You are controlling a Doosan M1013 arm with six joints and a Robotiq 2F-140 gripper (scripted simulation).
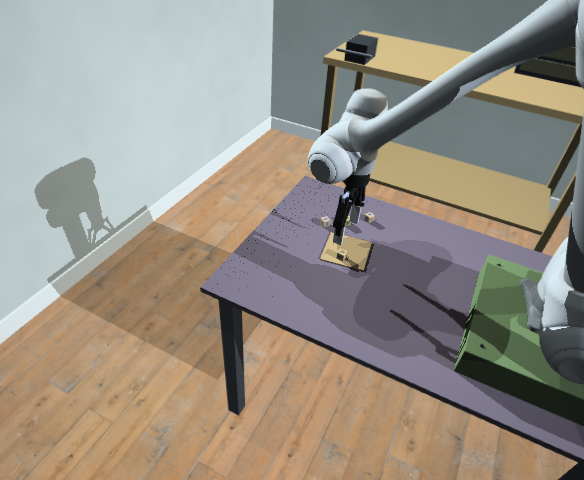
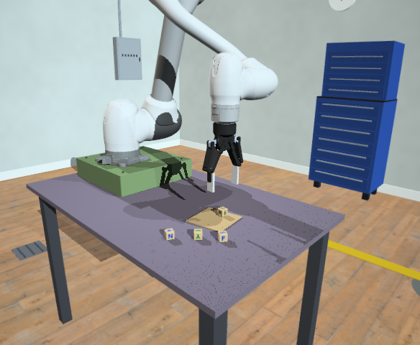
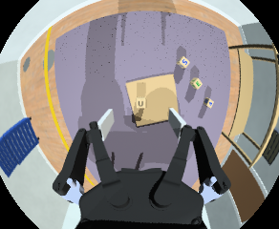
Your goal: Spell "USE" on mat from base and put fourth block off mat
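A tan mat lies flat on the purple table. One wooden block lies on the mat near its edge; in the wrist view its top shows a U. Three more blocks lie in a row on the table just beyond the mat: one, a middle one with green lettering, and a third. My gripper is open and empty, well above the U block.
The green robot base sits on the table's near end. A wooden shelf unit stands behind the table. A blue tool cabinet stands off to the side.
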